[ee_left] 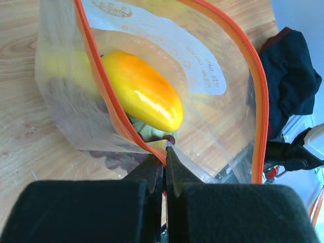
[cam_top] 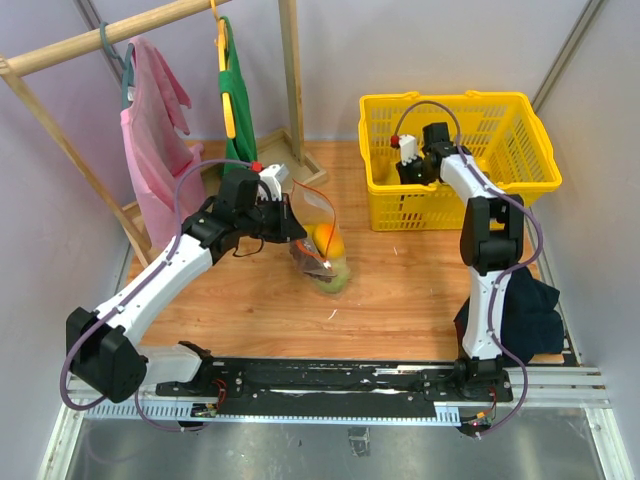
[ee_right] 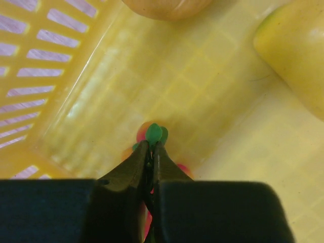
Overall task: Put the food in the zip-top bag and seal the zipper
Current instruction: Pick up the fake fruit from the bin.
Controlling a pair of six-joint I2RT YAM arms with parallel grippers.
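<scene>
Broadly, the wooden table [cam_top: 400,290] carried everything; a wooden rack [cam_top: 290,80] stood at its far left with a pink garment [cam_top: 155,150] and a green garment [cam_top: 235,100] hanging from it; a yellow basket [cam_top: 450,98] sat at the far right, and a dark cloth [cam_top: 525,310] lay near the right arm's base.

The bag [cam_top: 322,240] stood upright near the table's middle, just left of the basket, its mouth gaping; the zipper [ee_left: 109,96] ran unsealed around that mouth. Inside lay an orange piece [ee_left: 144,91], with a pale green piece [ee_left: 147,132] under it at the bottom; something dark showed beside them, too dim to name.

The left gripper [ee_left: 164,152] had its jaws pressed together on the bag's rim, right at the zipper, holding the bag up. The right gripper [ee_right: 152,149] reached down into the basket, jaws pinched on a small leafy piece [ee_right: 154,134], green on top with red-orange below; a yellow piece [ee_right: 293,55] and a peach piece [ee_right: 164,6] rested on the basket floor well apart from it.
</scene>
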